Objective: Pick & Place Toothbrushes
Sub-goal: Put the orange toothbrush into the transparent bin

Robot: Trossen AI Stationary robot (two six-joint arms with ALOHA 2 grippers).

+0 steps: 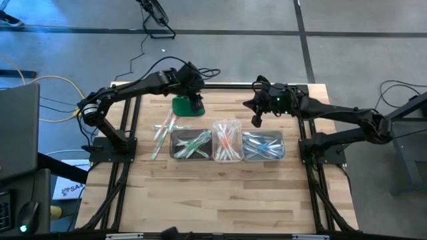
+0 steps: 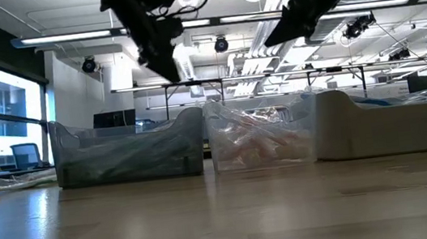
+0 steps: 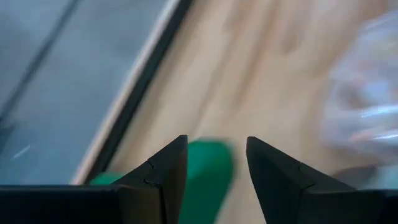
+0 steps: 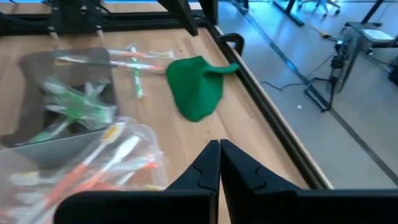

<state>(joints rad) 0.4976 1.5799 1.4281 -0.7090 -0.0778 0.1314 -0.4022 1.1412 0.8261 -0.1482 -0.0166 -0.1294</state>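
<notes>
The left gripper point(image 1: 195, 105) is hanging with fingers spread, empty, over the green cloth point(image 1: 184, 107) near the table's far edge point(image 1: 227, 86). The right gripper point(image 1: 257, 120) is hovering closed, empty. Loose toothbrushes point(image 1: 162, 132) are lying beside the left gripper, others filling three tubs point(image 1: 227, 141) nearer the front.

Front tabletop point(image 1: 220, 193): bare wood, free passage.
Middle: three tubs point(image 1: 227, 145) stood touching, blocking the row.
Far edge: green lump point(image 1: 188, 106) under left pincer point(image 1: 194, 105).
Left: loose toothbrushes point(image 1: 163, 131) lay beside the tubs.
</notes>
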